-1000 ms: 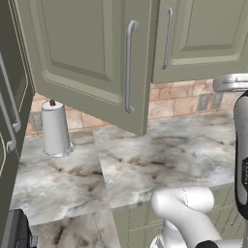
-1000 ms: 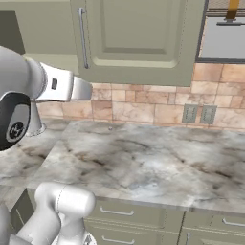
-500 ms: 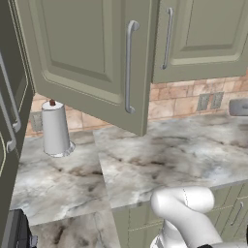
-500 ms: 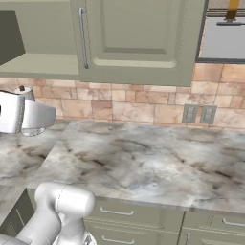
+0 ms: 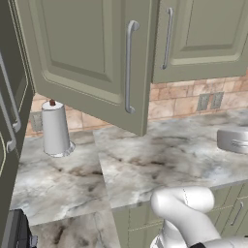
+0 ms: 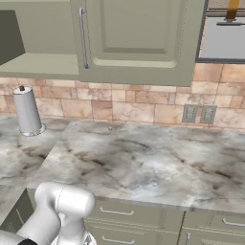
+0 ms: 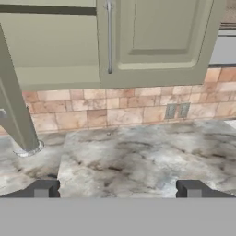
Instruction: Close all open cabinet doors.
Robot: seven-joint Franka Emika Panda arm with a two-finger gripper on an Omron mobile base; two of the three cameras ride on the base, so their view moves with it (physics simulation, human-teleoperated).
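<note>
One sage cabinet door [image 5: 82, 58] stands swung out over the counter, its silver bar handle [image 5: 128, 68] facing me. In the hand view this door [image 7: 14, 106] appears edge-on at the left, beside the open cabinet's interior [image 7: 50, 50]. To the right, the neighbouring door [image 5: 203, 34] [image 6: 139, 38] [image 7: 156, 41] lies flat and closed. My gripper [image 7: 117, 190] is open with nothing between its widely spaced fingertips [image 7: 44, 189]. It hovers over the counter, well back from both doors. A grey piece of my hand [image 5: 235, 140] shows at the right edge.
A paper towel roll [image 5: 54, 128] [image 6: 26, 111] stands on the marble counter [image 5: 160, 160] below the open cabinet. Wall outlets [image 6: 198, 114] sit in the tile backsplash. A tall dark unit [image 5: 9, 121] rises at the left. Drawer fronts [image 6: 115, 213] run under the counter.
My arm has swung down and away: it no longer rises at the right of the left base view or crosses the left of the right base view. The doors have not moved.
</note>
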